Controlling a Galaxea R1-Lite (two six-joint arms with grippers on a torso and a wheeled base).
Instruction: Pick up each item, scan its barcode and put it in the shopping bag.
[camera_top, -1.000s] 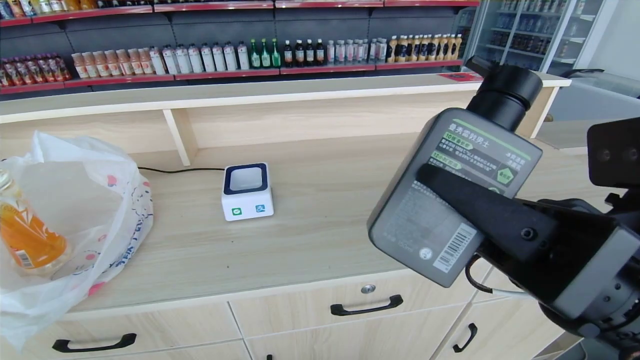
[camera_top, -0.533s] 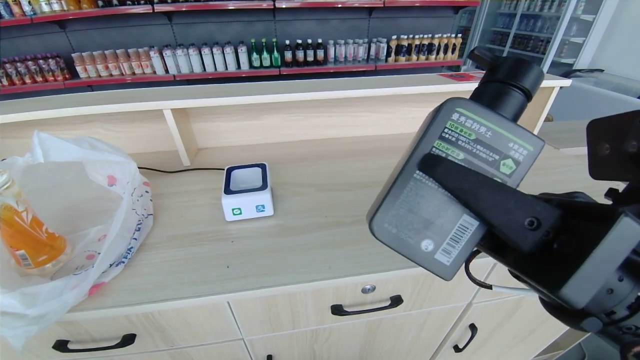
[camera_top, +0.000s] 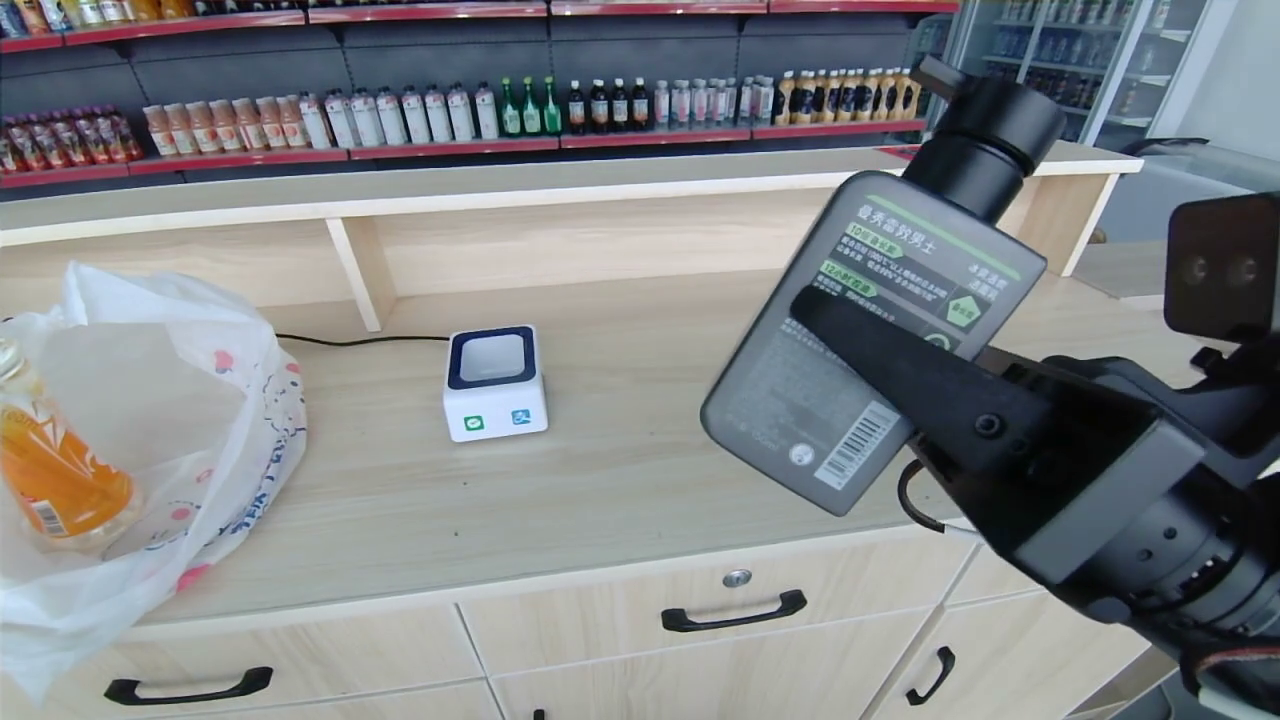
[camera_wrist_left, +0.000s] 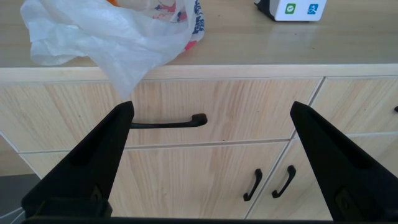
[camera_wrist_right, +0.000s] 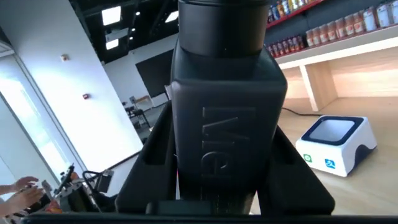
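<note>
The shopping bag (camera_top: 170, 400) lies on the counter's (camera_top: 620, 480) left end with a drink bottle (camera_top: 55, 470) inside. The scanner (camera_top: 495, 385) stands mid-counter, right of it. Farther right, the right gripper (camera_top: 815, 320) holds a toiletry bottle (camera_top: 790, 400) above the counter.

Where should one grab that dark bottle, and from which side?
Grip the dark bottle mid-body across its broad flat faces, coming from its narrow edge, as the right end effector does: flat faces give firm contact and the barcode shows clear.

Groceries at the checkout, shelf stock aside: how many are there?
2. An orange drink bottle sits in the shopping bag on the counter's left; a dark grey bottle is held in the right gripper over its right side. The bag may hide more.
</note>
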